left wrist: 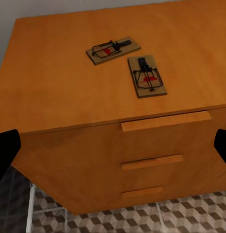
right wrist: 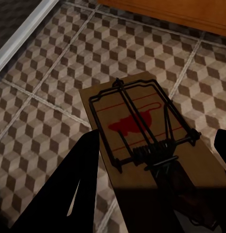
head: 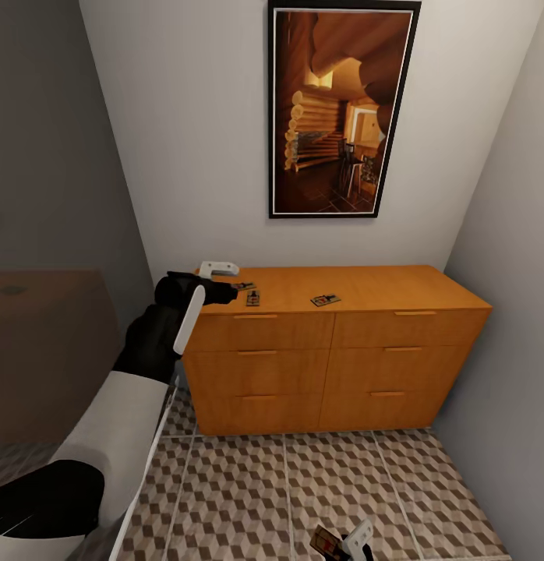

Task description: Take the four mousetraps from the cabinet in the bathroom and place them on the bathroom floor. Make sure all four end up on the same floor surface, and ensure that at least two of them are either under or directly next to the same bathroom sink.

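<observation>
The orange-brown cabinet [head: 334, 343] stands against the back wall on the cube-patterned bathroom floor [head: 256, 483]. Three mousetraps lie on its top: two close together near the left end [head: 243, 286] [head: 253, 298] and one further right [head: 325, 299]. My left gripper [head: 224, 280] hovers open at the top's left front corner; its wrist view looks down on the two left mousetraps [left wrist: 113, 49] [left wrist: 147, 76]. Low at the front, my right gripper [head: 348, 545] is shut on another mousetrap [right wrist: 142, 128], held well above the tiles [right wrist: 40, 102]. The bathroom sink is out of view.
A large framed picture [head: 342, 109] hangs above the cabinet. A grey wall [head: 513, 273] closes the right side, right next to the cabinet's end. A brown surface [head: 46, 351] lies to the left, and a pale metal strip [right wrist: 23, 36] edges the tiles.
</observation>
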Robot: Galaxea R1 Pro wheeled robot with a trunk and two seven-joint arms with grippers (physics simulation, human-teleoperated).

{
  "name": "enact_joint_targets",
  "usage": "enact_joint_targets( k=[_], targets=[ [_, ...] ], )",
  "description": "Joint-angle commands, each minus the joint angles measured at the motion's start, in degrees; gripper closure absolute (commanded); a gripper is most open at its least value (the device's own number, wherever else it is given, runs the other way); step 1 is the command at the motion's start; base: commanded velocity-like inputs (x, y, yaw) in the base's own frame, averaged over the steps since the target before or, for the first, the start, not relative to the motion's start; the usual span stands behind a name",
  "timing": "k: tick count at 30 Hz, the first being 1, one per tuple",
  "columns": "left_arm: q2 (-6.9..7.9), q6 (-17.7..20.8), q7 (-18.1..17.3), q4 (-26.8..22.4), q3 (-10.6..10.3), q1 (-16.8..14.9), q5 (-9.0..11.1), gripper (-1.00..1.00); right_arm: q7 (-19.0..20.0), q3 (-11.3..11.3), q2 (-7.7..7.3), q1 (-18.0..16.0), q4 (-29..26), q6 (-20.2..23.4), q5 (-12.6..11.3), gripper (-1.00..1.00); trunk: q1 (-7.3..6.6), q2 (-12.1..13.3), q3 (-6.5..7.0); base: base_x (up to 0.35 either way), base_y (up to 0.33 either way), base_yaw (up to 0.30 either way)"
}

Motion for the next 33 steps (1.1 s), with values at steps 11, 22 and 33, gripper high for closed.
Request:
enact_joint_targets(
  k=[11,22,33],
  targets=[
    [0.02,0.2,0.5,0.0,-0.1,0.0,0.5,-1.00,0.2,-0.4,0.02,0.0,0.0,-0.1,0.2,1.00,0.00,0.0,-0.06,0.000,-0.071,0.000],
    [0.02,0.2,0.5,0.2,0.0,0.0,0.5,-1.00,0.2,-0.4,0.03,0.0,0.0,-0.1,0.2,1.00,0.00,0.0,-0.06,0.000,-0.253,0.000],
    [0.10,0.1,0.5,0.6,0.0,0.4,0.5,-1.00,0.2,-0.4,0.03,0.0,0.0,-0.1,0.2,1.00,0.00,0.0,-0.06,0.000,-0.130,0.000]
  ],
)
